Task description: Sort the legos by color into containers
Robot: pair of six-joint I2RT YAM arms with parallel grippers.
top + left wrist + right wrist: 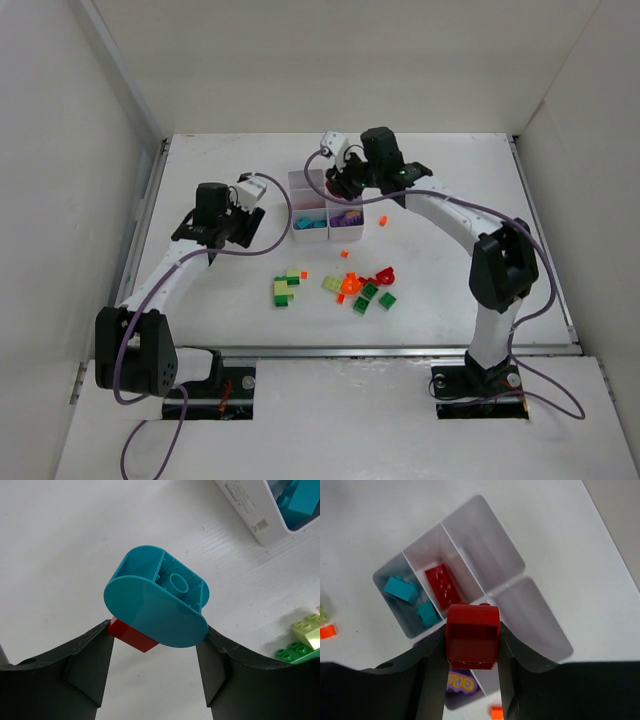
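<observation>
My left gripper (pixel 157 632) is shut on a teal rounded lego (pixel 157 605) with a red lego (pixel 132 635) stuck under it, held above bare table left of the white containers box (pixel 252 517). In the top view the left gripper (pixel 210 230) is left of the box (pixel 300 182). My right gripper (pixel 472 645) is shut on a red lego (pixel 472 635) above the box (pixel 490 540). It shows over the box's back right part in the top view (pixel 345 185). Compartments hold teal legos (pixel 405 592), a red lego (pixel 442 585) and a purple piece (pixel 460 682). Loose legos (pixel 350 287) lie in front of the box.
The loose pile has green (pixel 283 292), yellow-green (pixel 332 284), orange and red (pixel 385 273) bricks; a small orange one (pixel 382 220) lies right of the box. Yellow-green (pixel 310 630) and green (pixel 292 654) bricks show in the left wrist view. White walls enclose the table.
</observation>
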